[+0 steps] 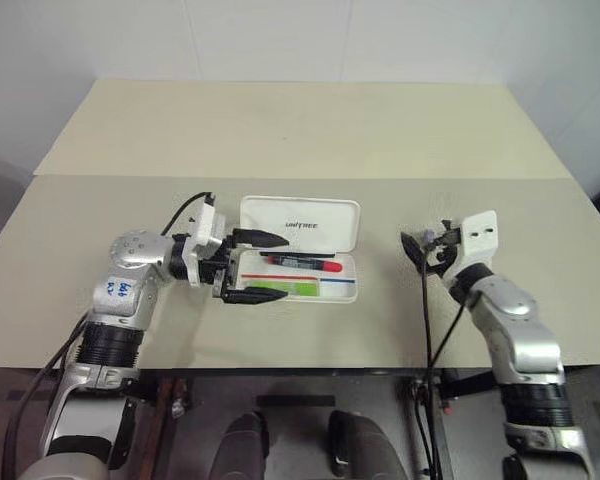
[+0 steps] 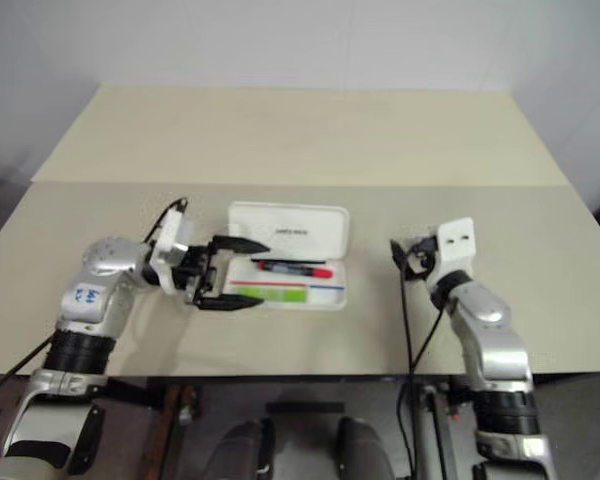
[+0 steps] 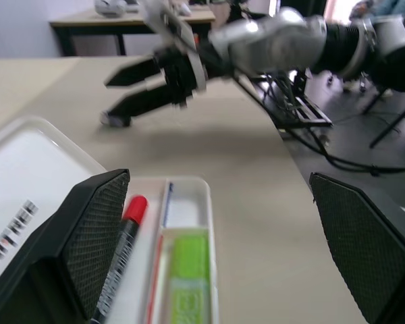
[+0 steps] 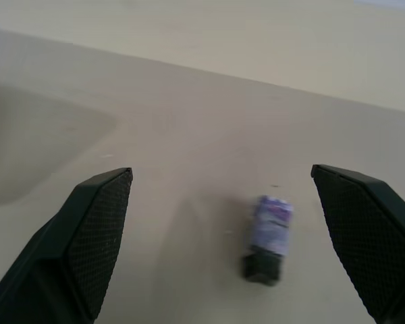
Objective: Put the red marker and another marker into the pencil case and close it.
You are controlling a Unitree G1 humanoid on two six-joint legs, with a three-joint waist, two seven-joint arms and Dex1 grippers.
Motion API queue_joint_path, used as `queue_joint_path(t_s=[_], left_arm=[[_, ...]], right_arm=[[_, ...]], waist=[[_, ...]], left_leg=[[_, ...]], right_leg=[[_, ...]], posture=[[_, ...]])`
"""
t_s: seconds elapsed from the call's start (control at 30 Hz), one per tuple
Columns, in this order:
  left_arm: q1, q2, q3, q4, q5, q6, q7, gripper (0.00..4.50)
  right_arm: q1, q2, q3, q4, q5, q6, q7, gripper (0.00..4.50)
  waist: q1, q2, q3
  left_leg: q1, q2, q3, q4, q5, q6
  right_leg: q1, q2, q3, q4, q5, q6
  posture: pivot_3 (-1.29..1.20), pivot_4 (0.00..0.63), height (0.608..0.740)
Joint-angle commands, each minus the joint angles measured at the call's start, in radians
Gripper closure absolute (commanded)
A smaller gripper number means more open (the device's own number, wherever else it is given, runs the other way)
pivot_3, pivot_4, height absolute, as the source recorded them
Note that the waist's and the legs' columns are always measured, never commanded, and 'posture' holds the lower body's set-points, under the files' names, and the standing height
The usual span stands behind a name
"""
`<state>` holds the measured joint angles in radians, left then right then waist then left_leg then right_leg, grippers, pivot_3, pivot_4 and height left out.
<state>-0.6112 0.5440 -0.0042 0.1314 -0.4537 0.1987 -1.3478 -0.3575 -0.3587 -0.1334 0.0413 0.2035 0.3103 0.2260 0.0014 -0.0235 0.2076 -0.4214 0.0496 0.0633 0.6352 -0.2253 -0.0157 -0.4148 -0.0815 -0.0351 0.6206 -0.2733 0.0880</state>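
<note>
The white pencil case lies open at mid-table, its lid flat behind the tray. Inside the tray lie the red marker, black with red ends, and in front of it the lime-green marker. My left gripper points right and is open, its fingers straddling the case's left end with nothing between them. In the left wrist view the red marker and the green marker sit between those fingers. My right gripper stands open and empty over the table, well right of the case.
A small purple and black object lies on the table ahead of the right gripper. The beige table stretches far back behind the case. The table's front edge is close to both arms.
</note>
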Motion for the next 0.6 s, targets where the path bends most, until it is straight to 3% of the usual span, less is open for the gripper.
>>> queue_joint_path(t_s=[0.03,0.43,0.6], left_arm=[[-0.007,0.025,0.037,-0.085,-0.049,0.042,0.025,0.02],[-0.017,0.081,0.081,-0.134,-0.083,0.105,0.066,0.02],[-0.015,0.092,0.094,-0.113,-0.066,0.095,0.089,0.0]], right_arm=[[-0.022,0.025,-0.018,0.059,-0.055,-0.082,-0.074,0.0],[-0.082,0.092,-0.024,0.25,-0.064,-0.214,-0.121,0.0],[-0.089,0.126,0.002,0.243,-0.064,-0.222,-0.097,1.74]], waist=[[-0.004,0.0,0.0],[-0.027,0.0,0.0],[-0.034,0.0,0.0]], left_leg=[[0.0,0.0,0.0,0.0,0.0,0.0],[0.001,0.0,0.001,-0.001,0.0,0.0],[0.003,0.0,0.002,-0.003,0.0,0.0]], right_leg=[[0.0,0.0,0.0,0.0,0.0,0.0],[0.0,0.001,0.003,0.001,0.0,0.001],[0.0,0.001,0.005,0.001,0.0,0.001]], posture=[[0.0,0.15,0.74],[0.0,0.15,0.74],[0.0,0.15,0.74]])
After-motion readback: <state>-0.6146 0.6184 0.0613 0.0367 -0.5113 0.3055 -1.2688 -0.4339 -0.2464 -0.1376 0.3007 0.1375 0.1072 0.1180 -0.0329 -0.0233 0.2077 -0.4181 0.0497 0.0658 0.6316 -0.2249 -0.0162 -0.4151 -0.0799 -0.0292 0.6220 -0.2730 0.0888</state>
